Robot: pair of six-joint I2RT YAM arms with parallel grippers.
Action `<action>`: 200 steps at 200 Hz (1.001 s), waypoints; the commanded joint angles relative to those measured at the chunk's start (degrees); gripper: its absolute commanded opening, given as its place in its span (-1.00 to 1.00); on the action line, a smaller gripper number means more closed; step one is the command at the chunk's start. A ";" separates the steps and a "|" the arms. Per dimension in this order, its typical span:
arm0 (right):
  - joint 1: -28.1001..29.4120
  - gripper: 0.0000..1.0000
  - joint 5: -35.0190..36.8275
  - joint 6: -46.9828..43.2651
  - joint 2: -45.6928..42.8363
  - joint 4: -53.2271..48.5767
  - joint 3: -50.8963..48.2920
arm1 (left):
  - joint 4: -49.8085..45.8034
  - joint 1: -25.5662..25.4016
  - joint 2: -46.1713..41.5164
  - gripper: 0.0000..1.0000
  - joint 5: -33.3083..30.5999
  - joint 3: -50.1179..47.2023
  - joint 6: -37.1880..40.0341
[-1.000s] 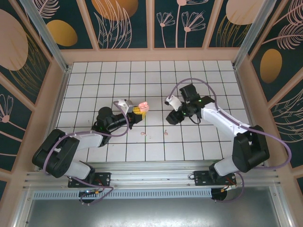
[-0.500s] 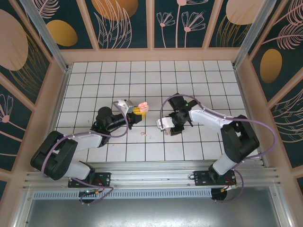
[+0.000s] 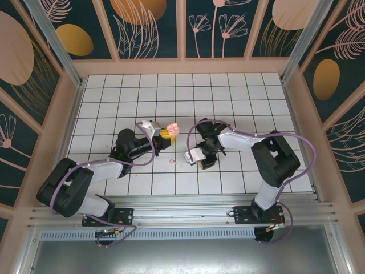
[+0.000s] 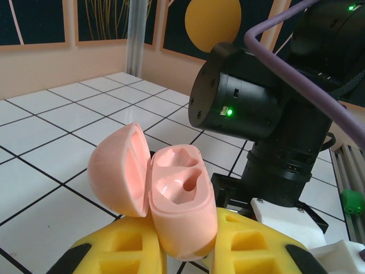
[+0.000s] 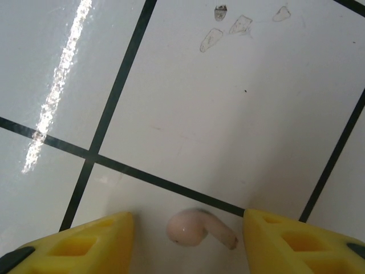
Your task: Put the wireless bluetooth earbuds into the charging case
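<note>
left claw (image 4: 183,246) grips open case (image 4: 178,197); right claw (image 5: 188,242) straddles pink earbud (image 5: 193,228).

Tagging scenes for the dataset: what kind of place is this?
Likely a lab test cell: white gridded tabletop, leaf-print panels on aluminium posts, left arm and right arm bolted to a rail.

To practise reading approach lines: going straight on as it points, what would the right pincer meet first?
The right pincer would likely meet the pale pink earbud lying on the tile between its fingers; depth is unclear.
</note>
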 commanded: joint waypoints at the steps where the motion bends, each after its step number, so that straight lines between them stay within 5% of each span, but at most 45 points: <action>1: 0.35 0.07 -2.30 -0.42 1.41 -0.73 1.46 | 0.24 0.28 0.01 -0.87 1.52 1.10 0.79; 121: -2.31 0.02 -2.21 8.23 4.49 -8.51 5.37 | 0.58 0.32 1.02 -0.86 1.81 1.29 0.52; 200: -2.66 -0.22 -3.79 13.70 3.40 -14.23 5.79 | 1.03 0.28 1.83 -0.87 2.22 1.55 -0.17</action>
